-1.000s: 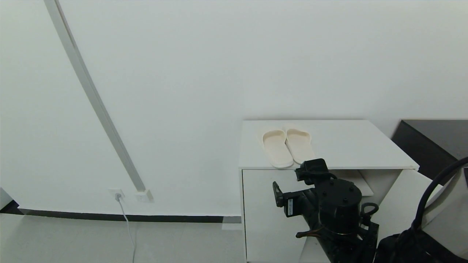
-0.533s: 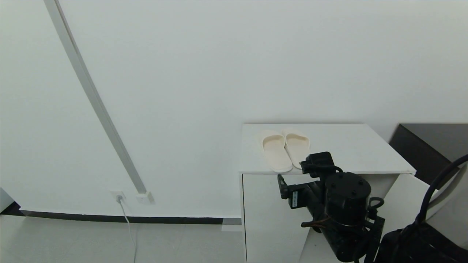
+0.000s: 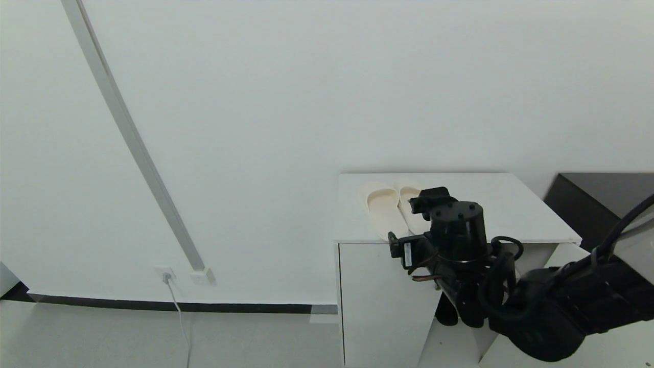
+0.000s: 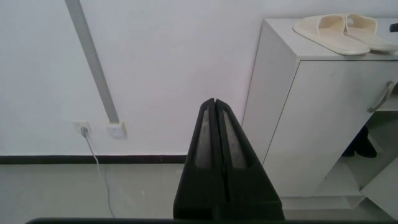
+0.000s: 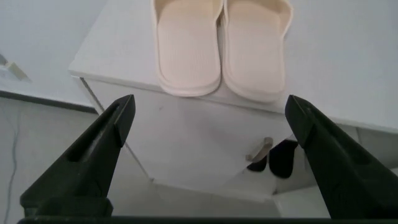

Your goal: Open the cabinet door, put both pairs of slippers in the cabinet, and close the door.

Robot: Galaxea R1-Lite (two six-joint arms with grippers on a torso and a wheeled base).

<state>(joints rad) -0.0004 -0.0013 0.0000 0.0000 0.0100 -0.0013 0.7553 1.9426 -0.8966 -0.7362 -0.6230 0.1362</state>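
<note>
Perhaps a home hallway: shoe cabinet [image 3: 380,306], slippers [image 3: 384,209]

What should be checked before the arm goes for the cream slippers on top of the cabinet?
1. Door open: ok. The cabinet shows its inside on the robot's right side.
2. One pair stored: ok. A dark pair stands inside.
3. Cream slippers within reach: ok. They lie side by side at the top's front edge.
4. Right end effector ready: ok. It is open, just short of the slippers and touching nothing.
5. Left end effector out of the way: ok. It is shut, empty and off to the cabinet's side.
6. One grasp will take both slippers: cannot tell.
</note>
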